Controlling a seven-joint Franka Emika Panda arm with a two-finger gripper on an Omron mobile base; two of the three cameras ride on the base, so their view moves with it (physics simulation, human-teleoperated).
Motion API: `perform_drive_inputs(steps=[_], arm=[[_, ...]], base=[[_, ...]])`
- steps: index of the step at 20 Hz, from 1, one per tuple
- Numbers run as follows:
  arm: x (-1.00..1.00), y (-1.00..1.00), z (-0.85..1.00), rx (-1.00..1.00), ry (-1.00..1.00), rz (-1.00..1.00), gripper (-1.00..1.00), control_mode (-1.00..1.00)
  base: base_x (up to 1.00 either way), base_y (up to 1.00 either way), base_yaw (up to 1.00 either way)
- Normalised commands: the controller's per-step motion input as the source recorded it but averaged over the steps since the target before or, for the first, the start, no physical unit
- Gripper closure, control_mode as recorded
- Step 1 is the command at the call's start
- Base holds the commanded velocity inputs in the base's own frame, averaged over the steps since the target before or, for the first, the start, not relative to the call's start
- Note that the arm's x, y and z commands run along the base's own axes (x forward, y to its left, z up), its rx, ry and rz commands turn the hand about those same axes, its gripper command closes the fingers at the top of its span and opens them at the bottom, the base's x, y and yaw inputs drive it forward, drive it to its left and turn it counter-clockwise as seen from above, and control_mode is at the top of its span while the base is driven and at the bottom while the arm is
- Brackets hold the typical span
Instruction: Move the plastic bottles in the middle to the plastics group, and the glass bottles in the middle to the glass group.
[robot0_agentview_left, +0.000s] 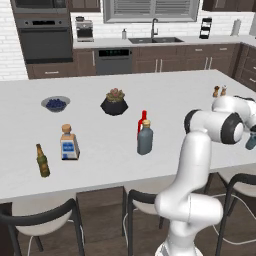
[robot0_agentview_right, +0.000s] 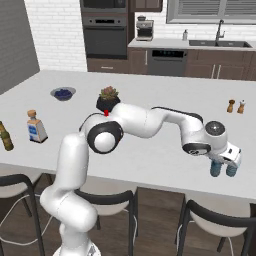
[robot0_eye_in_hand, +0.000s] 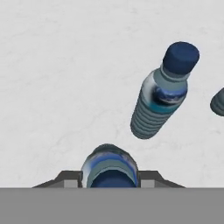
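Note:
My gripper (robot0_eye_in_hand: 109, 181) hangs over the counter's right end, shut on the small teal-blue bottle (robot0_eye_in_hand: 109, 168), whose cap sits between the fingers (robot0_eye_in_hand: 70, 179). Just beyond it stands a ribbed plastic bottle with a dark blue cap (robot0_eye_in_hand: 162, 96). In the right base view two small blue bottles (robot0_agentview_right: 216, 169) show side by side under the hand (robot0_agentview_right: 225, 159). The stout grey tan-capped bottle (robot0_agentview_left: 145, 140) and the slim red bottle (robot0_agentview_left: 143, 119) stand mid-counter. At the left are the clear square bottle (robot0_agentview_left: 69, 144) and the green beer bottle (robot0_agentview_left: 42, 161).
A bowl of blueberries (robot0_agentview_left: 55, 103) and a dark potted plant (robot0_agentview_left: 114, 102) sit further back on the counter. Two small brown shakers (robot0_agentview_left: 219, 91) stand at the far right. A dark rounded object (robot0_eye_in_hand: 217, 103) cuts the hand view's right edge. Stools line the near edge.

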Motion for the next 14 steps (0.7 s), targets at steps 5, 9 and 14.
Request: perform_drive_inputs(steps=[5, 9, 14], arm=[[0.23, -0.01, -0.26, 0.00, 0.00, -0.08, 1.00, -1.00], [0.31, 0.00, -0.22, 0.00, 0.00, -0.02, 1.00, -1.00], [0.16, 0.22, -0.34, -0.02, 0.02, -0.04, 1.00, -1.00]], base=[[0.00, 0.00, 0.00], [0.00, 0.00, 0.00], [0.00, 0.00, 0.00]])
